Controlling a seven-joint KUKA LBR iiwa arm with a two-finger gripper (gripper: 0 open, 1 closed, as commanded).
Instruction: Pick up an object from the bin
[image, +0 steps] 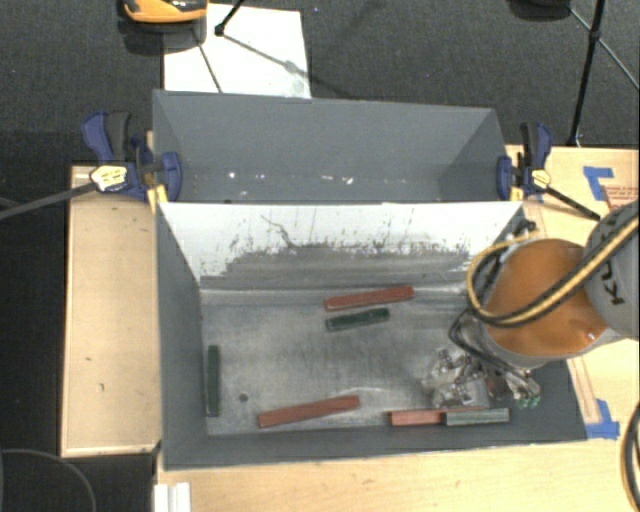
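Beneath orange cover (540, 300), poising gripper (462, 385) just behind red-and-green stick (448, 418) lying lengthwise along front wall (300, 448); spread or pressed: cannot tell.

The bin (330, 130) is grey sheet metal with a matt finish. Its floor and lower back wall are scuffed, scratched and worn pale in streaks. The upper red-brown bar (368, 298) and the lower red-brown bar (308, 411) look dull and smooth, with no shine. The dark green bar (357, 319) is equally matt. The orange cover (540, 300) on the wrist is smooth and slightly glossy, wrapped by black rubbery cables (500, 262). The claw (455, 380) shows bare, bright metal.
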